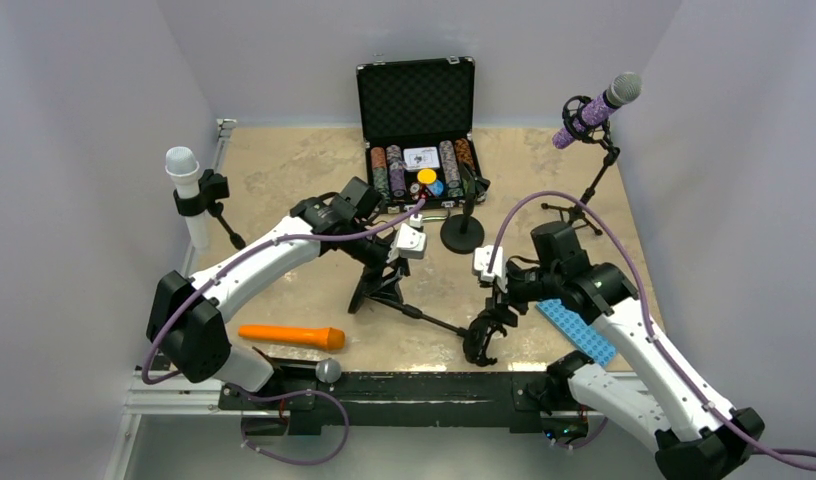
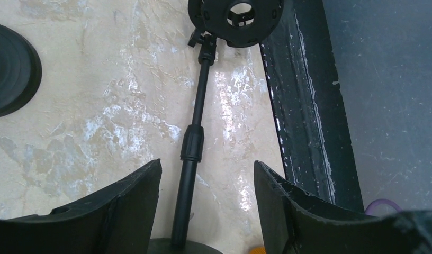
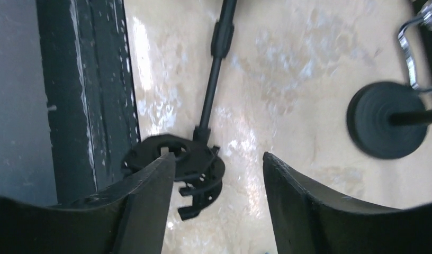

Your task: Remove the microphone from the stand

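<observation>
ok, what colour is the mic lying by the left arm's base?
Orange; the microphone shows best in the top view.

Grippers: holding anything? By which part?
Nothing held: left gripper open, stand pole between its fingers, untouched; right gripper open over the stand's clip.

Both the left arm (image 1: 254, 265) and the right arm (image 1: 634, 340) wear smooth white shells over rounded black joint housings, with bulky black shoulders. A purple cable (image 1: 314, 238) runs along each (the right arm's cable (image 1: 556, 193) swings out in a wider arc). A small white block (image 1: 412, 242) sits at each wrist. The left gripper (image 2: 207, 174) and right gripper (image 3: 219, 164) have broad, matt black, wedge-shaped fingers (image 2: 134, 206).
</observation>
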{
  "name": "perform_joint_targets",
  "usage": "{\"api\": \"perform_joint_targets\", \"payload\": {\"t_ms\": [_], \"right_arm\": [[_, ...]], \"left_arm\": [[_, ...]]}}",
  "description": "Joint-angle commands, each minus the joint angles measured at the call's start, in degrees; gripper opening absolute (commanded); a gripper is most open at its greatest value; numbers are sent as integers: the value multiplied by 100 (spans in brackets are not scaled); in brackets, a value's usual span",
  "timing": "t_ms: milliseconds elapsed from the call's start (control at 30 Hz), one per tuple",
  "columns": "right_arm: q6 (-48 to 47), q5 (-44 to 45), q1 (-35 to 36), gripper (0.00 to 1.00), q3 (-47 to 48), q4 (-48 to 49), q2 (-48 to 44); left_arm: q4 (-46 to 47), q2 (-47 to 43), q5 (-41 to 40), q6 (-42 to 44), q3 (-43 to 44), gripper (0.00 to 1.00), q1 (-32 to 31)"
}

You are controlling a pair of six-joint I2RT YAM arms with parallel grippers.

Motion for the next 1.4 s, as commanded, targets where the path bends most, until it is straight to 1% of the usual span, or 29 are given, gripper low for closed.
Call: {"api": "perform_joint_targets", "payload": {"t_ms": [0, 100, 133, 200, 367, 467, 567, 700, 867, 900, 967, 1067, 1100, 1133, 1167, 1267, 1300, 1367], "right_arm": [[-434, 535, -2, 67, -279, -434, 216], [-217, 633, 0, 75, -611, -399, 140], [-199, 540, 0, 80, -692, -434, 105], [-211, 408, 13, 85, -822, -498, 29], [-1081, 300, 25, 89, -900, -1205, -176], [-1383, 158, 31, 92, -937, -1460, -190], [-1067, 350, 102, 94, -1060, -1013, -165], [-1050, 560, 184, 96, -1292, -444, -215], [-979, 544, 483, 97, -1666, 311, -141], [-967, 572, 556, 94, -1719, 421, -157], [-863, 736, 639, 79, -1805, 663, -217], [-512, 1170, 668, 52, -1762, 1010, -387], [-449, 1287, 668, 38, -1706, 1051, -434], [-420, 1386, 664, 27, -1635, 1053, -456], [-412, 1471, 668, 18, -1585, 1046, -467], [-509, 1530, 668, 2, -1483, 991, -512], [-512, 1536, 668, 0, -1435, 988, -525], [-465, 1570, 678, 0, -1276, 987, -542]], "left_arm": [[-15, -84, 203, -6, 47, 68, 0], [-10, -189, 215, -98, 12, 67, 6], [-1, -238, 212, -132, -5, 67, 6], [21, -323, 202, -180, -62, 67, 2], [14, -497, 150, -261, -240, 67, 6], [35, -530, 176, -337, -306, 66, 7], [72, -515, 187, -439, -295, 66, 3], [161, -494, 195, -575, -251, 66, -4], [193, -439, 201, -600, -218, 65, -3], [183, -415, 192, -599, -197, 65, -4], [162, -394, 181, -592, -176, 65, -2], [158, -383, 181, -602, -233, 65, -6], [158, -372, 182, -600, -267, 65, -2], [158, -357, 189, -596, -305, 65, -2], [158, -342, 192, -580, -335, 65, -7], [150, -200, 236, -518, -366, 64, -4], [149, -131, 236, -497, -346, 64, -3], [122, 47, 233, -458, -261, 64, -7]]}}
